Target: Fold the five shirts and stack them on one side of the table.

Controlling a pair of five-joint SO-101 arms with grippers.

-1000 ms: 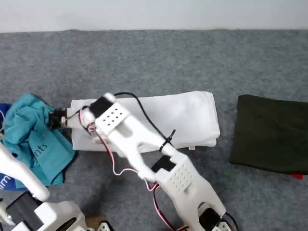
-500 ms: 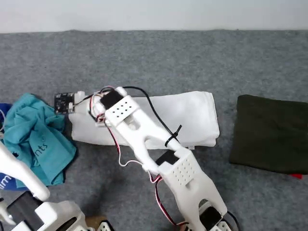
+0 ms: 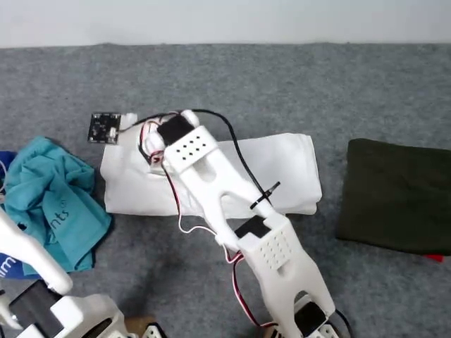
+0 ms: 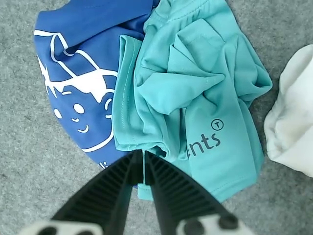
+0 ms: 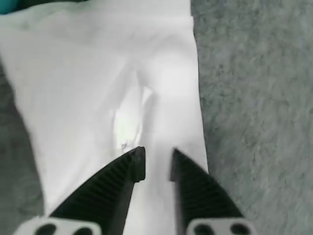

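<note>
The white shirt (image 3: 289, 165) lies folded in the middle of the tabletop (image 3: 282, 84), directly beneath the right jaws, which are slightly parted and empty. Five shirts show. The left jaws, pinched together, hover over one crumpled teal shirt (image 4: 195, 98), which overlaps one blue shirt (image 4: 78, 63). One folded dark green shirt (image 3: 394, 193) lies well apart.

All I work over is a grey table cover (image 3: 232, 84), a rough, felt-like fabric with a flecked, mottled nap that runs from edge to edge. Along its far side it meets a plain pale wall (image 3: 225, 21) in a straight line. At the near edge there is a small tan patch (image 3: 143, 325); I cannot tell what it is.
</note>
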